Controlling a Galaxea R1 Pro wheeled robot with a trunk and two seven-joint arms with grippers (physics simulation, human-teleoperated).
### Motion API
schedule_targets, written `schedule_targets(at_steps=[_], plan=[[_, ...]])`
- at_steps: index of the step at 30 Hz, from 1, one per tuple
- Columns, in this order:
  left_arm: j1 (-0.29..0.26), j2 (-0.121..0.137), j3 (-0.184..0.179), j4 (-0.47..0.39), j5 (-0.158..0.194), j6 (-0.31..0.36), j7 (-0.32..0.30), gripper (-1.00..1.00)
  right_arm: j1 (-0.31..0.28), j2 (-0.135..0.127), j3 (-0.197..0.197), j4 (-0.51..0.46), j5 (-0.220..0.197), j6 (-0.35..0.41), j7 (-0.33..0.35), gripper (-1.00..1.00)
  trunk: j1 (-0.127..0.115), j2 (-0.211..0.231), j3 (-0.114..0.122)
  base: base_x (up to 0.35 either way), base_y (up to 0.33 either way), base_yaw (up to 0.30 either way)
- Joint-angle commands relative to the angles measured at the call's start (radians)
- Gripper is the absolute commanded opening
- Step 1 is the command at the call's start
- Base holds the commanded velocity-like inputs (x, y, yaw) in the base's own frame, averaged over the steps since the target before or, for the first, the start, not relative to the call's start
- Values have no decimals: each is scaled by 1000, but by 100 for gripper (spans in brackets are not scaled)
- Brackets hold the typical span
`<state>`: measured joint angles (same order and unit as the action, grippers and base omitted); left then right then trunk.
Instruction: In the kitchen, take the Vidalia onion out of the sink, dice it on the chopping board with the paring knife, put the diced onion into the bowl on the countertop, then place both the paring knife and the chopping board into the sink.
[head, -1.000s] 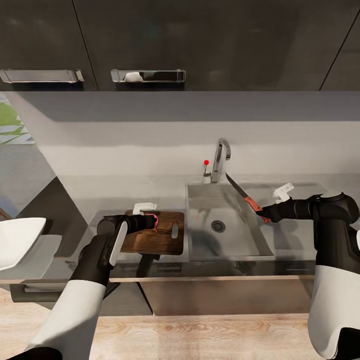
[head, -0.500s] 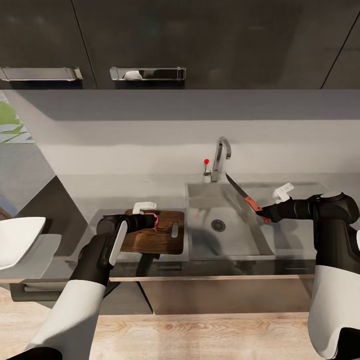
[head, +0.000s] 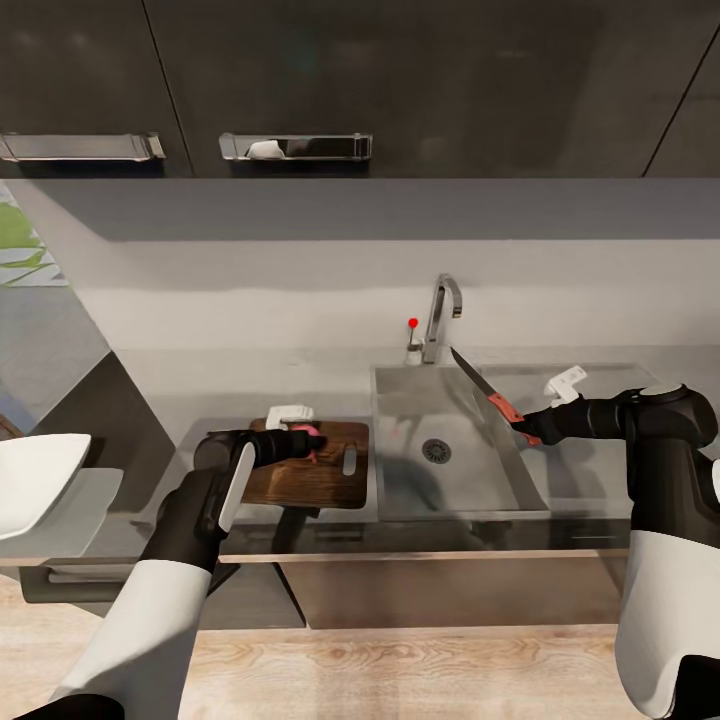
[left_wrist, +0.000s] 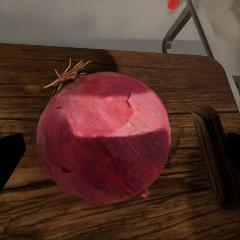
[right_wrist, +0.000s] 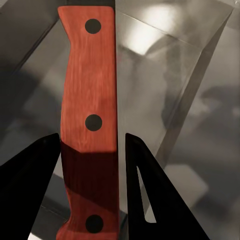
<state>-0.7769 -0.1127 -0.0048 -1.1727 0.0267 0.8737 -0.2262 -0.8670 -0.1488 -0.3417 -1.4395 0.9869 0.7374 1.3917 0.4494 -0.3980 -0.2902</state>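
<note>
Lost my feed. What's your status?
Right hand holds paring knife over sink. Left hand at onion, whole, on chopping board. Nothing blocking.

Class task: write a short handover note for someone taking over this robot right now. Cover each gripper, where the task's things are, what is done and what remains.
Left gripper: at the onion on the chopping board; grip state unclear.
Right gripper: shut on the paring knife, held above the sink.
Bowl: at the far left.
Done: onion out of the sink, on the board, whole.
Left: dice it, fill the bowl, put knife and board into the sink.
</note>
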Motion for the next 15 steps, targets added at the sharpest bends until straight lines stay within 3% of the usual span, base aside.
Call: schedule_targets(at_steps=[1,15], plan=[[-1,0,1,-1,2,5,-1,100,-1,0,0,-1,7,9,9,-100,1,-2,-2,0,0,0],[-1,1,1,-12,2,6,-1,100,-1,0,1,-1,7,8,9,-100,1,-2,-2,0,0,0]])
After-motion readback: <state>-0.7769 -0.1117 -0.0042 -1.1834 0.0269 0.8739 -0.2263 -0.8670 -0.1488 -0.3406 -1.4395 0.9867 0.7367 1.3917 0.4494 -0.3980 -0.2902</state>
